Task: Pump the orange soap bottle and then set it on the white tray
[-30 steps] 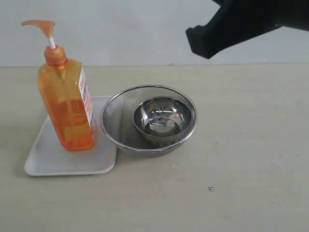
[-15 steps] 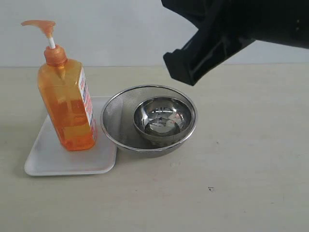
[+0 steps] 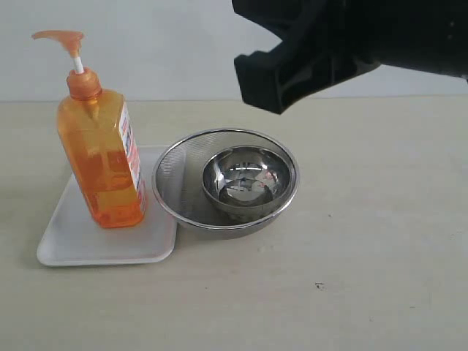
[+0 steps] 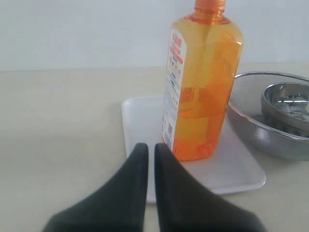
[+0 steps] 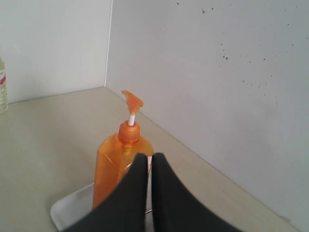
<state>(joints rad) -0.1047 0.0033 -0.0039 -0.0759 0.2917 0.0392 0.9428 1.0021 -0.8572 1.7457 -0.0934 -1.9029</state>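
Note:
The orange soap bottle (image 3: 102, 161) stands upright on the white tray (image 3: 73, 245) at the left, its pump head (image 3: 58, 36) raised on the white stem. My right arm (image 3: 329, 44) hangs high over the bowls, apart from the bottle. The right wrist view shows the right gripper (image 5: 148, 158) shut and empty, with the bottle (image 5: 113, 164) and pump head (image 5: 132, 102) beyond it. My left gripper (image 4: 147, 148) is shut on nothing, low over the tray's edge (image 4: 140, 116), just short of the bottle (image 4: 203, 82). It does not show in the exterior view.
A round steel mesh bowl (image 3: 172, 183) touches the tray's right side, with a smaller steel bowl (image 3: 245, 175) inside it. A wall runs close behind the table. A clear bottle (image 5: 2, 87) stands far off in the right wrist view.
My right arm has come further into the exterior view, moving left from the upper right corner to above the bowls. The bottle and tray have not moved.

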